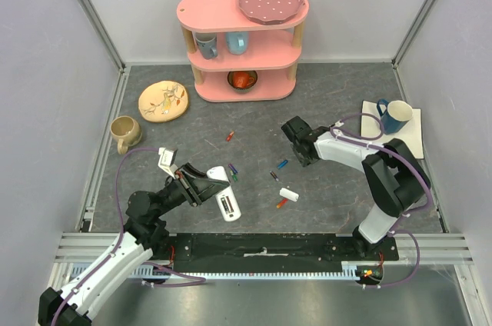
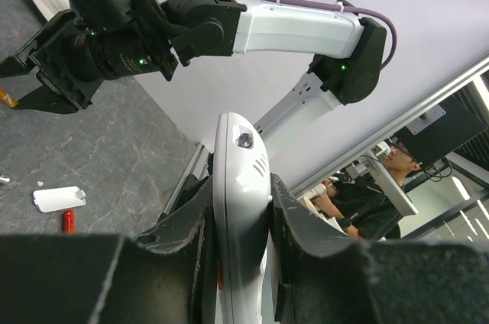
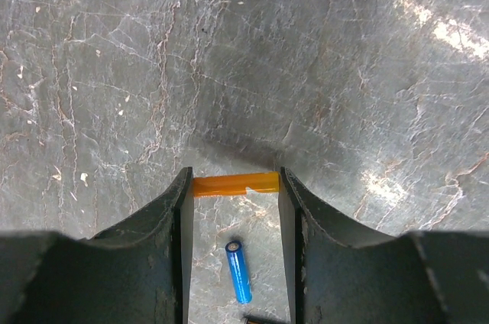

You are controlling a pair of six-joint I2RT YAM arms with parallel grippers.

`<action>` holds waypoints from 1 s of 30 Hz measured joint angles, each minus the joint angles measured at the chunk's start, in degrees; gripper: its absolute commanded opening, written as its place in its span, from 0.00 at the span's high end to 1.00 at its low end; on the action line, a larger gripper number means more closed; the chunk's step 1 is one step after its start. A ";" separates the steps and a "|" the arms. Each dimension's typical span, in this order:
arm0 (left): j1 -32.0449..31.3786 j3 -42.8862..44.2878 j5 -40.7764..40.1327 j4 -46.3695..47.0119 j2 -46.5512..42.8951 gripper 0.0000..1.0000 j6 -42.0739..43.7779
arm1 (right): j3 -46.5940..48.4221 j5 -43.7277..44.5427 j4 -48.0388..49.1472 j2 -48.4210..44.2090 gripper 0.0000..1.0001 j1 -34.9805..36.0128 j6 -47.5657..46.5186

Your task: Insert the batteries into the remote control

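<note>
My left gripper point(image 1: 211, 186) is shut on the white remote control point(image 1: 229, 204) and holds it flat above the table at the near left; the left wrist view shows it clamped between the pads point(image 2: 241, 186). My right gripper point(image 3: 233, 186) is shut on an orange battery point(image 3: 235, 184), pinched end to end at the fingertips just above the table, right of centre point(image 1: 296, 140). A blue battery point(image 3: 238, 271) lies below it, also in the top view point(image 1: 282, 163). More batteries lie loose: an orange-red one point(image 1: 229, 136), a dark one point(image 1: 274, 175), a red one point(image 1: 281, 204), and green and purple ones point(image 1: 233, 174).
A small white cover piece point(image 1: 289, 194) lies by the red battery. A pink shelf point(image 1: 242, 41) with cups, bowl and plate stands at the back. A yellow plate point(image 1: 163, 101) and beige mug point(image 1: 124, 132) sit left; a blue mug point(image 1: 396, 115) sits right on a white mat.
</note>
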 measured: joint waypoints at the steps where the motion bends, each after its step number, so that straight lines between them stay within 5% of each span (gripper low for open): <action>1: 0.00 0.00 -0.02 0.00 0.00 0.98 0.00 | 0.00 -0.04 -0.02 0.02 0.58 -0.09 -0.09; 11: 0.00 0.00 0.02 -0.02 -0.02 0.98 0.00 | 0.37 -1.07 0.52 0.59 0.31 -0.72 -2.62; 22: 0.00 0.00 0.04 -0.04 -0.66 0.98 0.00 | 2.19 -1.60 -1.01 0.55 0.26 -0.79 -9.57; 27: 0.00 0.00 0.04 -0.44 -0.66 0.98 0.00 | 5.57 0.59 -2.73 -4.81 0.30 -0.83 -24.55; 30: 0.00 0.00 0.02 -0.57 -0.59 0.98 0.00 | 6.93 1.20 0.96 -8.76 0.30 -0.87 -43.67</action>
